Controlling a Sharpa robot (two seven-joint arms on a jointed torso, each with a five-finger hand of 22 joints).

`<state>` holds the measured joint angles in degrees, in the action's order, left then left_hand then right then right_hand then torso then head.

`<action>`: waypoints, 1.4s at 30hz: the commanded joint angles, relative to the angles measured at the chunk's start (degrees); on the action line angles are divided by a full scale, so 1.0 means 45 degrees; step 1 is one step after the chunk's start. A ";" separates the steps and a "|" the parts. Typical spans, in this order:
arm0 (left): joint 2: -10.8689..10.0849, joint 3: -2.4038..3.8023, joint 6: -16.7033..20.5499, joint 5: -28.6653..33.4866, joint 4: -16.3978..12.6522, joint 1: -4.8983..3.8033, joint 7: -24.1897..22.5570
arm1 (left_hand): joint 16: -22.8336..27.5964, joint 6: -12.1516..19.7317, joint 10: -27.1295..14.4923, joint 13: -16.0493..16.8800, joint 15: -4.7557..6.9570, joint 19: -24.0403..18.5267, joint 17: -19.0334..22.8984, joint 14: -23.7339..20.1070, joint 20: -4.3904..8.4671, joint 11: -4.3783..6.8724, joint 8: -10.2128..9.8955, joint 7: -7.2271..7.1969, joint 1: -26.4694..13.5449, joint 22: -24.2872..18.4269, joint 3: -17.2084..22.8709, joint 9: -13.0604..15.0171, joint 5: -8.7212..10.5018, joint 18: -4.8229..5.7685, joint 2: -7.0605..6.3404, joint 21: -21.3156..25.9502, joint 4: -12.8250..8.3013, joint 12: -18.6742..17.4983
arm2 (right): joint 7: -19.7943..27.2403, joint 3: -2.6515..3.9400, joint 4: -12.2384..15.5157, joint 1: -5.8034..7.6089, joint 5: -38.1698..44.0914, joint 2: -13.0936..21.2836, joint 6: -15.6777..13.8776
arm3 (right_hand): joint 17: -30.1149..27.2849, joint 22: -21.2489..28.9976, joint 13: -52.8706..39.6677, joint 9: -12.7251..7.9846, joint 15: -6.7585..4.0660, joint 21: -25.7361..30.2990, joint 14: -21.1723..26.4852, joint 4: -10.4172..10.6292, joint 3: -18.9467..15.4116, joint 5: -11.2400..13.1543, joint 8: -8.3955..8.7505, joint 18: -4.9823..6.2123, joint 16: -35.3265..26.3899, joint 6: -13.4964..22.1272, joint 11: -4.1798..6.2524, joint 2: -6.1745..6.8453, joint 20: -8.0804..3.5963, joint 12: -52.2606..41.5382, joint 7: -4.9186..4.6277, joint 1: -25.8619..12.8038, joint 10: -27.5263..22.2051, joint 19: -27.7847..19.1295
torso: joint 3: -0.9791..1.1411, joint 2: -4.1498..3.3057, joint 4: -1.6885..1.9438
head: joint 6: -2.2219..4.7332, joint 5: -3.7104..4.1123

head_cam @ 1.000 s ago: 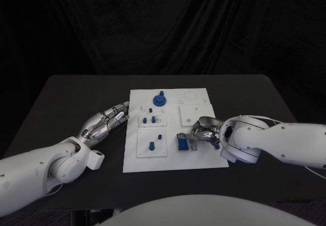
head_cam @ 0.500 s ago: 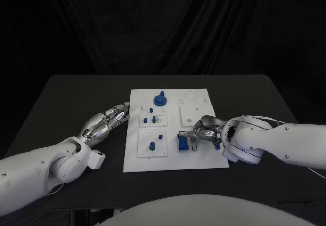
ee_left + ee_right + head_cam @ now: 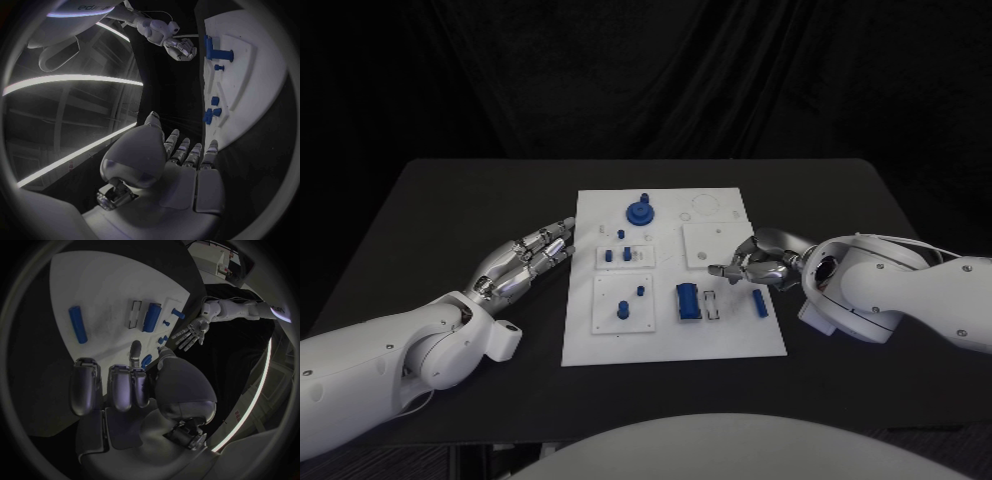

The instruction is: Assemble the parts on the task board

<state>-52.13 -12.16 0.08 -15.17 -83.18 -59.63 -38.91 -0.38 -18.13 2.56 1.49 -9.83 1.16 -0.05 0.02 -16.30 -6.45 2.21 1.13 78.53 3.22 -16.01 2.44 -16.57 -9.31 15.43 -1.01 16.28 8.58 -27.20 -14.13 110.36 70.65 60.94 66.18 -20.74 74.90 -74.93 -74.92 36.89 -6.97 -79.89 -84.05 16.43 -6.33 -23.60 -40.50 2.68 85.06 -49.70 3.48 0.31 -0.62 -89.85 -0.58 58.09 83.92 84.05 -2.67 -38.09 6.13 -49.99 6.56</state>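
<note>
Hovering my right hand (image 3: 759, 264), fingers apart and empty, over the board (image 3: 733, 340) beside a loose blue bar (image 3: 757, 303). Small, stiff, light, likely slick; I'd pinch its long sides. Left hand (image 3: 531, 256) hovers spread above the table (image 3: 444, 210).

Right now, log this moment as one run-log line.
left hand: open, beside task board | right hand: empty, above board | blue bar: seated | thin blue bar: lying loose
</note>
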 commanded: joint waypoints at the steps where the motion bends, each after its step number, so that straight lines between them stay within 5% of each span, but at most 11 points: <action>1: 0.0043 0.0011 -0.0037 0.0071 -0.0035 0.0018 -0.0567 | 0.0084 0.0015 -0.0073 -0.0013 -0.0081 -0.0031 0.0011 -0.0006 -0.0031 0.0013 0.0020 0.0083 0.0011 -0.0018 0.0093 0.0016 -0.0047 -0.0195 0.0150 0.0038 -0.0001 -0.0010 | -0.0810 -0.0012 0.0060 0.0103 0.1590 0.0247 0.0802 | 0.0912 -0.2632 -0.3351 -0.0051 0.0041 -0.0098 -0.0903 -0.0011 -0.0066 -0.0939 0.0078 -0.0052 0.0080 0.0017 -0.0009 0.0087 0.0040 -0.0033 -0.0013 0.0374 0.1351 0.0606 | -0.0008 0.0022 -0.0007 | -0.0003 0.0046; 5: 0.0054 0.0011 -0.0034 0.0071 -0.0028 0.0019 -0.0572 | 0.0084 0.0015 -0.0073 -0.0013 -0.0081 -0.0031 0.0011 -0.0006 -0.0031 0.0013 0.0020 0.0083 0.0011 -0.0018 0.0093 0.0016 -0.0047 -0.0195 0.0150 0.0038 -0.0001 -0.0010 | -0.1642 -0.0019 -0.0080 0.0079 0.3330 0.0403 0.1858 | 0.0914 -0.2646 -0.3351 -0.0146 0.0057 -0.0143 -0.0899 -0.0044 -0.0029 -0.2064 0.0192 -0.0063 0.0089 0.0077 -0.0035 0.0251 0.0052 -0.0033 -0.0037 0.0909 0.1351 0.0616 | -0.0034 0.0030 0.0031 | -0.0003 0.0085; 11: 0.0041 0.0011 -0.0029 0.0071 -0.0023 0.0021 -0.0577 | 0.0084 0.0015 -0.0071 -0.0011 -0.0082 -0.0031 0.0011 -0.0006 -0.0031 0.0014 0.0021 0.0084 0.0011 -0.0018 0.0092 0.0016 -0.0047 -0.0195 0.0149 0.0038 0.0000 0.0000 | -0.2314 -0.0025 -0.0057 -0.0321 0.5450 0.0609 0.2614 | 0.0819 -0.2608 -0.3351 -0.0194 0.0071 -0.0035 -0.0878 -0.0046 0.0008 -0.2272 0.0249 -0.0036 0.0048 0.0107 -0.0055 0.0311 0.0067 -0.0033 -0.0052 0.1171 0.1351 0.0577 | -0.0037 0.0021 0.0008 | -0.0003 0.0032; 28: 0.0041 0.0011 -0.0053 0.0071 -0.0030 0.0036 -0.0542 | 0.0084 0.0015 -0.0074 -0.0012 -0.0087 -0.0029 0.0011 -0.0006 -0.0033 0.0009 0.0021 0.0089 0.0021 -0.0016 0.0100 0.0016 -0.0067 -0.0194 0.0154 0.0037 -0.0006 -0.0007 | -0.2617 -0.0030 -0.0188 -0.0674 0.6629 0.0596 0.2758 | 0.0804 -0.2612 -0.3351 -0.0237 0.0079 -0.0048 -0.0876 0.0046 -0.0032 -0.2001 0.0271 -0.0039 0.0042 0.0036 -0.0088 0.0239 0.0077 -0.0033 -0.0072 0.1092 0.1351 0.0581 | 0.0028 -0.0052 -0.0005 | -0.0003 0.0128; 34: 0.0031 0.0011 -0.0050 0.0071 -0.0025 0.0038 -0.0535 | 0.0084 0.0015 -0.0074 -0.0012 -0.0087 -0.0029 0.0011 -0.0006 -0.0033 0.0009 0.0021 0.0089 0.0021 -0.0016 0.0100 0.0016 -0.0067 -0.0194 0.0154 0.0037 -0.0006 -0.0007 | -0.2625 -0.0030 -0.0209 -0.0882 0.6544 0.0533 0.2785 | 0.0739 -0.2606 -0.3351 -0.0275 0.0088 -0.0031 -0.0864 0.0057 -0.0074 -0.1817 0.0319 -0.0035 0.0015 0.0054 -0.0099 0.0205 0.0085 -0.0033 -0.0090 0.1015 0.1351 0.0574 | -0.0004 -0.0039 0.0025 | -0.0003 0.0148; 39: 0.0032 0.0011 -0.0062 0.0071 -0.0021 0.0040 -0.0528 | 0.0084 0.0018 -0.0078 -0.0013 -0.0093 -0.0029 0.0011 -0.0006 -0.0035 -0.0004 0.0020 0.0089 0.0043 -0.0018 0.0114 0.0016 -0.0107 -0.0193 0.0161 0.0036 -0.0020 -0.0010 | -0.2617 -0.0030 -0.0248 -0.1010 0.6354 0.0412 0.2808 | 0.0679 -0.2595 -0.3351 -0.0511 0.0135 0.0003 -0.0851 0.0041 -0.0090 -0.1858 0.0633 -0.0030 -0.0013 0.0204 -0.0163 0.0134 0.0119 -0.0033 -0.0169 0.1005 0.1351 0.0561 | 0.0002 -0.0053 0.0015 | -0.0003 0.0129; 42: 0.0040 0.0011 -0.0074 0.0071 -0.0009 0.0041 -0.0521 | 0.0084 0.0017 -0.0081 -0.0013 -0.0098 -0.0029 0.0011 -0.0006 -0.0036 -0.0012 0.0020 0.0090 0.0069 -0.0020 0.0131 0.0016 -0.0152 -0.0192 0.0167 0.0036 -0.0038 -0.0010 | -0.2600 -0.0030 -0.0290 -0.1055 0.6191 0.0342 0.2804 | 0.0609 -0.2584 -0.3351 -0.0858 0.0207 0.0041 -0.0838 0.0034 -0.0024 -0.2339 0.1051 -0.0022 -0.0046 0.0206 -0.0244 0.0076 0.0175 -0.0033 -0.0259 0.1203 0.1351 0.0546 | -0.0006 -0.0036 0.0021 | -0.0003 0.0159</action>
<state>-52.06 -12.16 0.10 -15.17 -83.13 -59.54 -38.91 -0.38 -18.13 2.56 1.50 -9.83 1.16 -0.09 0.02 -16.30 -6.45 2.21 1.13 78.76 3.23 -15.84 2.42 -16.94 -9.31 15.66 -1.01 16.11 8.58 -37.88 -14.27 109.14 66.12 89.29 67.78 -8.82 74.90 -74.92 -74.91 33.36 -6.51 -80.00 -84.02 16.59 -6.48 -33.62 -36.13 2.68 84.96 -48.89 2.81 0.82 -0.19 -89.85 -1.39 63.22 84.13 84.05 -2.66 -38.29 6.21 -49.99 7.17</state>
